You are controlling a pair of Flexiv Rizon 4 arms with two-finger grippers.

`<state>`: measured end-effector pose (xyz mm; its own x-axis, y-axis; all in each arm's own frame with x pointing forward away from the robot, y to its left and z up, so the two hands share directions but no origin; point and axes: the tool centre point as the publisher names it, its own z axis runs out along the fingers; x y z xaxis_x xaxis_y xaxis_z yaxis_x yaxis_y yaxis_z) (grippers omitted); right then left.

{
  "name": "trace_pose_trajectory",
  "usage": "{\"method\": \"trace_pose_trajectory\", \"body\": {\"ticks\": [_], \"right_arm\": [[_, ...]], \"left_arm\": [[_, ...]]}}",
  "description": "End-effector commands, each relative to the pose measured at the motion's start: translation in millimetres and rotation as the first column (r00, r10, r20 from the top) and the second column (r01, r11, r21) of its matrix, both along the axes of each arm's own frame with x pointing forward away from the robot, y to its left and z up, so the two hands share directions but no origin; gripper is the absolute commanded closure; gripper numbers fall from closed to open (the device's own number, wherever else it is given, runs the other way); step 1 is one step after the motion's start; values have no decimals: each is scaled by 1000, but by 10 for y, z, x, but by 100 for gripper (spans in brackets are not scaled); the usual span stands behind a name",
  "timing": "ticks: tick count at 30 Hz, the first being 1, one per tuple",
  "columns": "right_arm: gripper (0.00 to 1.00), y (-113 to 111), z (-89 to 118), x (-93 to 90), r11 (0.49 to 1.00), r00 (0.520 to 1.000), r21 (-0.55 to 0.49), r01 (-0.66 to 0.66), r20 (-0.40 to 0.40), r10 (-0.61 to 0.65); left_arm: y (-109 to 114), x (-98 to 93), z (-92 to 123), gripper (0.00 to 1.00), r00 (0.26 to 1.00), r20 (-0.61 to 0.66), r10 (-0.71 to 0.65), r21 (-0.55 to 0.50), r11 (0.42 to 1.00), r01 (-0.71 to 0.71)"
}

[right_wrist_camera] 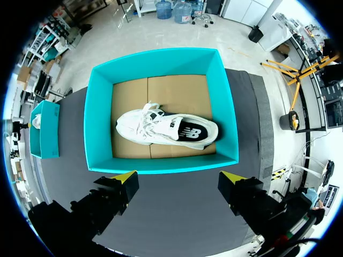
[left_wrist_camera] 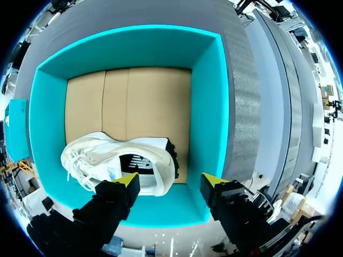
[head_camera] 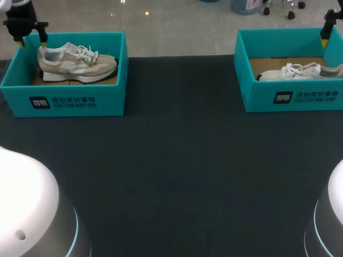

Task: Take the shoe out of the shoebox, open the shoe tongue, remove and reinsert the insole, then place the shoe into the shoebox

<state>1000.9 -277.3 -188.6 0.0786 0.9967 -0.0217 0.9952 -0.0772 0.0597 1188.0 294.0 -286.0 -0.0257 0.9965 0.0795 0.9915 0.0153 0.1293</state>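
Observation:
A beige shoe (head_camera: 75, 63) lies on its sole in the left teal shoebox (head_camera: 69, 99). My left gripper (head_camera: 32, 42) hangs open over the box's left end, above the shoe's heel. In the left wrist view the shoe (left_wrist_camera: 107, 158) sits by the near wall of the box (left_wrist_camera: 209, 107). There the left gripper (left_wrist_camera: 171, 180) has one tip over the shoe's opening and the other over the box wall. A white shoe (head_camera: 297, 71) lies in the right shoebox (head_camera: 295, 99). My right gripper (head_camera: 325, 40) hovers open above that box. In the right wrist view this gripper (right_wrist_camera: 180, 176) stands just outside the box's near wall (right_wrist_camera: 161, 163), well above the white shoe (right_wrist_camera: 161, 127).
Both boxes stand at the far edge of the black table (head_camera: 177, 160), one at each side, with a wide stretch of table between them and in front. Cardboard lines each box floor.

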Motion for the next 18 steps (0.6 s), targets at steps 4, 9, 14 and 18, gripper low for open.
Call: {"method": "trace_pose_trajectory", "body": {"ticks": [4, 9, 14, 18], "right_arm": [[0, -2, -2, -4, 1000, 1000, 0, 0, 1, 0], [0, -2, -2, -4, 1000, 1000, 0, 0, 1, 0], [0, -2, -2, -4, 1000, 1000, 0, 0, 1, 0], [0, -2, -2, -4, 1000, 1000, 0, 0, 1, 0]], "left_arm": [[30, 172, -130, 45, 999, -36, -26, -23, 999, 25], [34, 218, -221, 36, 997, -27, -72, -24, 997, 71], [9, 237, -289, 25, 994, -37, -98, -30, 995, 97], [-12, 252, -366, 18, 994, -42, -100, -44, 994, 98]]}}
